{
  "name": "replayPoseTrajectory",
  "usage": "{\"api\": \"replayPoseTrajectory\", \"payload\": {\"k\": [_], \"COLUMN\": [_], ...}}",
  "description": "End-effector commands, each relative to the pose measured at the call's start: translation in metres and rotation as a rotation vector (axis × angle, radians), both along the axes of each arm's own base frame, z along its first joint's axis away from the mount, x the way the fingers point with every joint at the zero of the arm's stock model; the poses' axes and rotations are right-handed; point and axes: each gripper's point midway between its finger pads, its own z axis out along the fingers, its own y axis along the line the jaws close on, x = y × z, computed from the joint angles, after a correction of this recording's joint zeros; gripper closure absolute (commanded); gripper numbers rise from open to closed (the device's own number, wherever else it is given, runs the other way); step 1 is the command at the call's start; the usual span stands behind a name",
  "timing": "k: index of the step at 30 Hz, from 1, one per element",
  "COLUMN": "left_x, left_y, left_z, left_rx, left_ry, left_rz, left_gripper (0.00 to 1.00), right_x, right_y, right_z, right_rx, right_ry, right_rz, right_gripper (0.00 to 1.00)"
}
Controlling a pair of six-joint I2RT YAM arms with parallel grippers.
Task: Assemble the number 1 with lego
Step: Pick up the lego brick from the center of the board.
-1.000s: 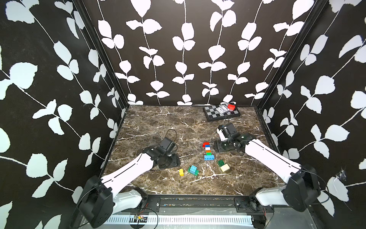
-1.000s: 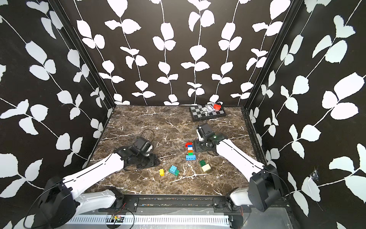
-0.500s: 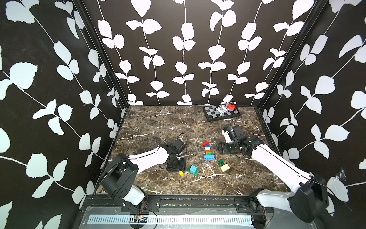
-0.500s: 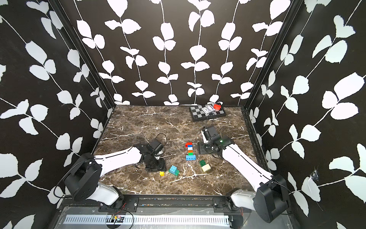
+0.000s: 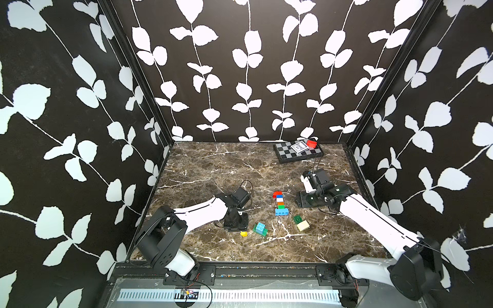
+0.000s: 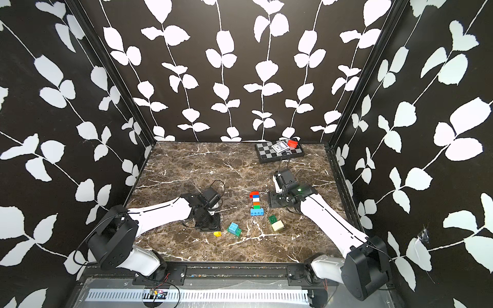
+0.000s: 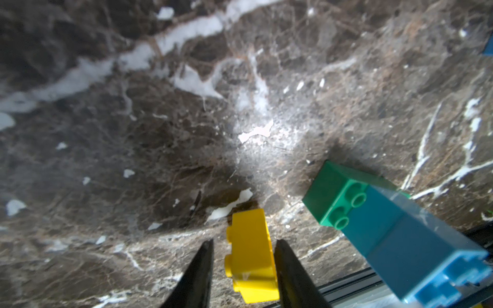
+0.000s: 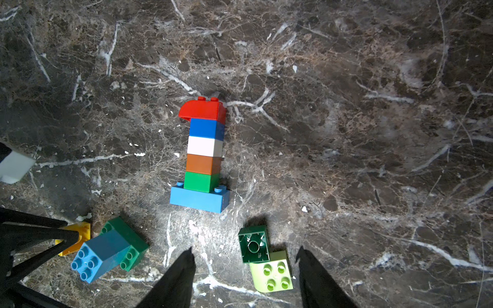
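Note:
The lego figure (image 5: 280, 202) lies flat mid-table: a red curved brick, then blue, white, orange and green, on a light blue base (image 8: 200, 198). My left gripper (image 7: 244, 241) straddles a small yellow brick (image 7: 252, 256) lying on its side. One finger touches it, and a gap shows on the stud side. In both top views that gripper (image 5: 236, 226) (image 6: 208, 225) stands just left of the yellow brick (image 5: 243, 234). My right gripper (image 8: 245, 256) is open and empty, right of the figure (image 5: 300, 201). A dark green brick (image 8: 253, 246) and a lime-cream brick (image 8: 272, 272) lie below it.
A blue brick stacked on a green one (image 5: 260, 228) stands upright just right of the yellow brick. A chessboard (image 5: 286, 150) at the back right carries a card deck (image 5: 298, 147) and a red brick (image 5: 311, 144). Patterned walls close three sides.
My left arm came down to the yellow brick and its jaws narrowed around it. My right arm drew back to the right, away from the figure.

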Motion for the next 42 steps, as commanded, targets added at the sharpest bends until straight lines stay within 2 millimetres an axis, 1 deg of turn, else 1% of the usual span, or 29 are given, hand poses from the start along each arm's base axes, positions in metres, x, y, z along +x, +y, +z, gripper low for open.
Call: {"api": "replayPoseTrajectory", "payload": {"k": [1,4,7,10,14,17,21,24,26,28,31,35,40,42], "left_x": [-0.009,-0.009,-0.008,-0.004,0.000,0.001,0.009,0.020,0.028,0.037,0.052,0.070,0.091,0.094], "left_y": [0.009,0.009,0.003,-0.004,-0.009,-0.006,0.002,0.007,0.007,0.007,0.005,0.000,-0.009,-0.017], "left_z": [-0.007,-0.007,-0.006,-0.003,0.004,0.010,0.023,0.037,0.048,0.057,0.075,0.100,0.135,0.148], "left_rx": [0.039,0.030,-0.003,-0.036,-0.066,-0.057,-0.037,-0.025,-0.028,-0.033,-0.046,-0.069,-0.104,-0.134], "left_ry": [0.019,0.016,0.005,-0.011,-0.037,-0.061,-0.135,-0.217,-0.275,-0.336,-0.445,-0.592,-0.824,-0.903], "left_rz": [-0.026,-0.027,-0.028,-0.034,-0.051,-0.060,-0.052,-0.039,-0.040,-0.043,-0.054,-0.095,-0.212,-0.282], "left_gripper": [0.63,0.66,0.70,0.74,0.76,0.78,0.87,0.93,0.95,0.99,1.00,1.00,1.00,1.00], "right_x": [-0.008,-0.007,-0.006,-0.008,-0.009,-0.010,-0.011,-0.011,-0.010,-0.010,-0.008,-0.010,-0.015,-0.018], "right_y": [-0.007,-0.007,-0.008,-0.011,-0.013,-0.014,-0.014,-0.013,-0.011,-0.007,-0.002,0.012,0.036,0.045], "right_z": [-0.006,-0.006,-0.003,-0.002,-0.002,-0.001,-0.001,-0.001,0.000,0.002,0.011,0.023,0.041,0.050], "right_rx": [-0.007,-0.007,-0.011,-0.021,-0.012,-0.008,-0.007,-0.003,0.004,0.015,0.038,0.107,0.223,0.261], "right_ry": [0.017,0.015,0.014,0.011,0.001,-0.005,-0.006,-0.003,-0.002,-0.002,-0.015,-0.026,0.021,0.048], "right_rz": [-0.010,-0.014,-0.018,-0.024,-0.039,-0.042,-0.044,-0.040,-0.033,-0.019,0.010,0.057,0.134,0.172], "right_gripper": [0.39,0.39,0.39,0.39,0.40,0.40,0.40,0.40,0.40,0.41,0.41,0.42,0.42,0.42]}}
